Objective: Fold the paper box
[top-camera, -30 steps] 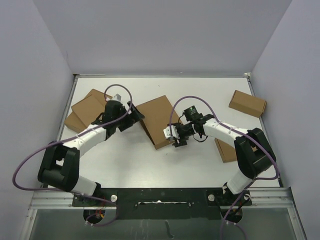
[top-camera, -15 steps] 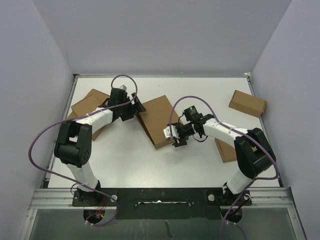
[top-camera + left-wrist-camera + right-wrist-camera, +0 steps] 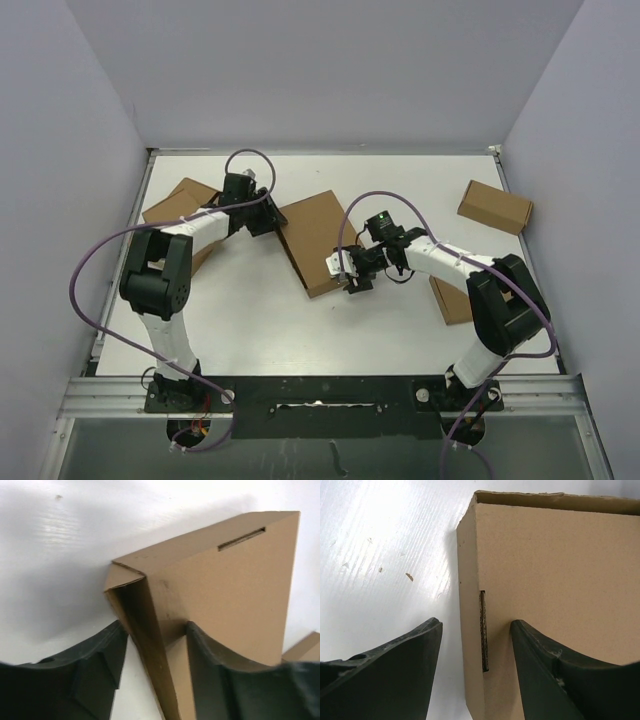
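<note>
Box: plain brown cardboard paper box (image 3: 315, 240), partly folded.
Left gripper (image 3: 155, 630): astride paper box's far-left corner wall; grip unclear.
Right gripper (image 3: 476, 625): jaws parted astride paper box's near-right slotted edge.

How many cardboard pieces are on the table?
5: paper box centre; two overlapping flat boxes left, more maybe hidden there; small box far right; another box under right arm.
</note>
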Controlling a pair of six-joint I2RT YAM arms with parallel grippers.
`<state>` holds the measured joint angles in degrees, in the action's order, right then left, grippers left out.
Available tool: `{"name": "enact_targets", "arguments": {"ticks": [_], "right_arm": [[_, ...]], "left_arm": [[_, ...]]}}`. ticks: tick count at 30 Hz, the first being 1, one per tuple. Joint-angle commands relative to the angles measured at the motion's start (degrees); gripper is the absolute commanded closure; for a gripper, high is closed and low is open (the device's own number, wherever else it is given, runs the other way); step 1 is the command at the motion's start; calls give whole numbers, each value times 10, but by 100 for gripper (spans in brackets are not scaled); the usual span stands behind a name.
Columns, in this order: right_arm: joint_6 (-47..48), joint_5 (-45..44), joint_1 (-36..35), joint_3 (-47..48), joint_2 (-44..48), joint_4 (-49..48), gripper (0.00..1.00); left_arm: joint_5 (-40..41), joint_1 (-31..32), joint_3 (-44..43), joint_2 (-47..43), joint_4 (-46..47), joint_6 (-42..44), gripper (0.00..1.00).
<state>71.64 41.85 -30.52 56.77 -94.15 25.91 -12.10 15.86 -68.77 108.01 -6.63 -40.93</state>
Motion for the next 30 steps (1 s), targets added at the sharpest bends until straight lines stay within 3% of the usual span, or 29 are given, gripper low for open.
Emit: {"name": "enact_targets", "arguments": {"ticks": [1,5,9,11,14,17,22,25,30], "right_arm": [[-6,-1,-12,-5,-24,49,43],[-4,-1,-12,-4,-24,52,43],[-4,-1,-12,-3,-22,52,43],[-9,-1,-11,-1,-17,53,40],[-20,11,-2,12,4,65,31],[-31,50,27,30,43,100,23],[-74,156,104,61,101,157,16],[-230,218,161,78,96,120,18],[-677,217,243,41,37,-136,47]], "left_arm": [[-19,-3,-47,30,18,5,63],[-35,-3,-48,39,22,13,95],[-48,-3,-31,29,36,15,100],[-59,-3,-23,17,40,19,93],[-66,-3,-6,-20,45,32,66],[-61,-3,26,-83,59,51,47],[-65,-2,104,-191,77,78,37],[-61,6,165,-248,86,67,42],[-28,34,269,-300,109,16,64]]}}
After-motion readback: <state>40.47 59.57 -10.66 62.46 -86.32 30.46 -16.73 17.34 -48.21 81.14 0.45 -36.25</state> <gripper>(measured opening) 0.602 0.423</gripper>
